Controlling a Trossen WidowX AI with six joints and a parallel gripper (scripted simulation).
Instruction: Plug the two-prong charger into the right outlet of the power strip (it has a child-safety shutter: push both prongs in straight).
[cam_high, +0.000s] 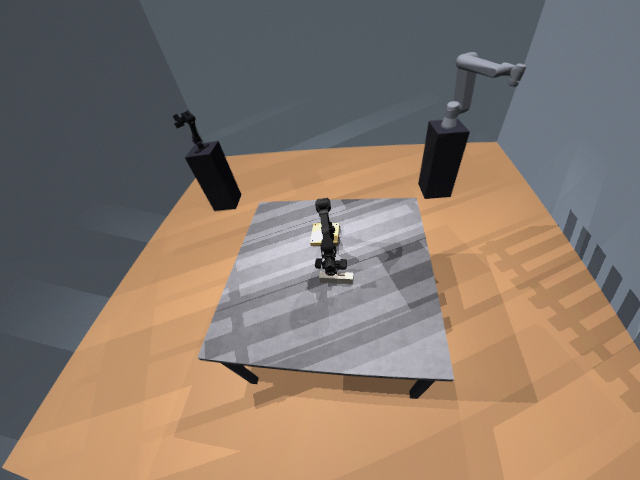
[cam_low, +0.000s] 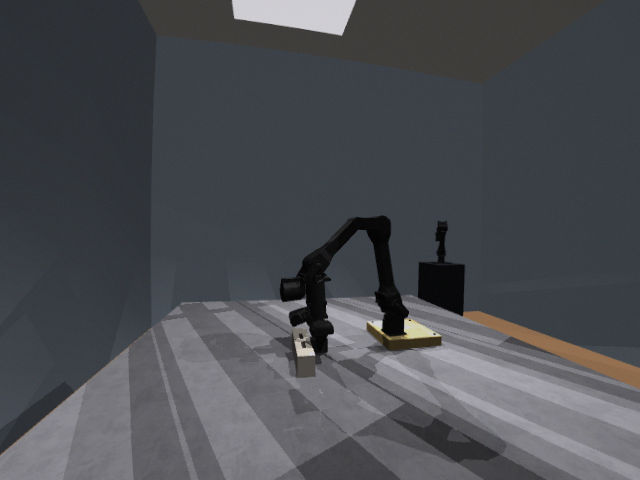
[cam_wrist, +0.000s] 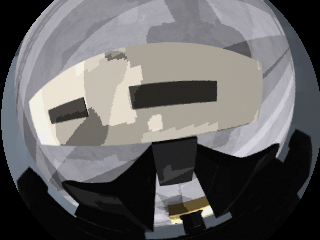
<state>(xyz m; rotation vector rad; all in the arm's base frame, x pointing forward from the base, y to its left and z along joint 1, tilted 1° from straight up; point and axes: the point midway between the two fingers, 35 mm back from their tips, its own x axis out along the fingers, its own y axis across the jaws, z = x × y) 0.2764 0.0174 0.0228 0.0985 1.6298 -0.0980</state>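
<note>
The cream power strip (cam_high: 343, 279) (cam_low: 305, 364) (cam_wrist: 237, 90) lies on the grey table. Two dark slot openings show on its top in the wrist view, the larger one nearly ahead of the charger and the smaller one at the left. My gripper (cam_wrist: 169, 146) is shut on the black charger (cam_wrist: 175, 172), a small dark block between the fingers. Its far end meets the strip's near long edge in the wrist view. The prongs are not visible. In the exterior view the gripper (cam_low: 320, 345) is low beside the strip, on the side facing the arm's base. Whether charger and strip touch, I cannot tell.
The arm's base stands on a yellow plate (cam_high: 315, 239) (cam_low: 421, 339) behind the strip. The grey table (cam_high: 289, 341) (cam_low: 232, 423) carries striped shadows. Two other arms stand on black pedestals (cam_high: 214, 178) (cam_high: 443, 162) beyond the table.
</note>
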